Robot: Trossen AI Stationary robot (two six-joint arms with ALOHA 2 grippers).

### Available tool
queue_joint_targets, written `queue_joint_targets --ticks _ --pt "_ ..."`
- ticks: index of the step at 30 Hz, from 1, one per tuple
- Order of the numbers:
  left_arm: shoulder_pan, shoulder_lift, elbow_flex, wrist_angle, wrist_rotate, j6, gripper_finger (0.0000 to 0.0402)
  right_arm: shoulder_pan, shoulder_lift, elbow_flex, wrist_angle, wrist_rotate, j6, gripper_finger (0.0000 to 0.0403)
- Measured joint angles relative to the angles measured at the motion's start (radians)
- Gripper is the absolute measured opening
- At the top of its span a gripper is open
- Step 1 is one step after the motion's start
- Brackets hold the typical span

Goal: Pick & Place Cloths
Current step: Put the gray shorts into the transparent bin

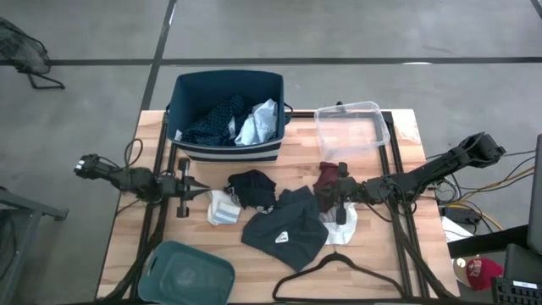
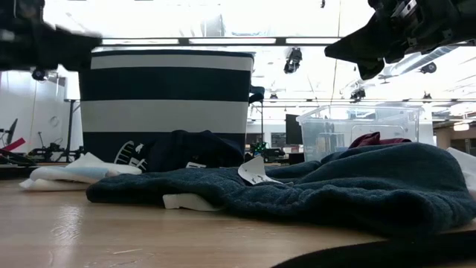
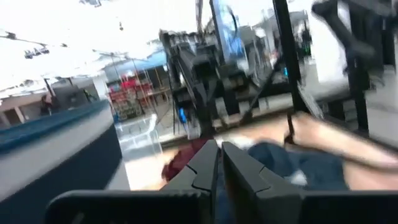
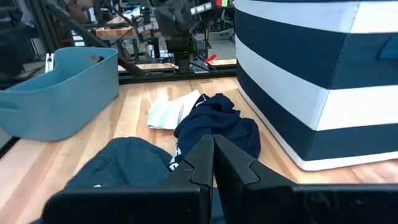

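A white cloth lies just beside left pincer [image 1: 203,191].

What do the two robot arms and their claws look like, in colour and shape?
Both arms are dark, slim and jointed, with black cables running along them. The left claw and right claw each have two flat black fingers with angular, tapered tips.

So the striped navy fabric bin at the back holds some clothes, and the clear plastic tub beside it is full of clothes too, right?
Not quite. The striped navy fabric bin does hold clothes, but the clear plastic tub beside it is empty, as the high view shows.
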Motion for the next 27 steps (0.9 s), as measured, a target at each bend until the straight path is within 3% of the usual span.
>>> queue_joint_targets --ticks 7,27 --pt "0.000 0.000 0.017 0.007 0.003 -0.091 0.0030 0.000 0.000 0.000 -0.005 -0.002 0.031 0.0008" --pt "0.000 0.001 0.017 -0.011 0.006 -0.105 0.0030 0.000 0.000 0.001 -0.005 0.002 0.022 0.0008"
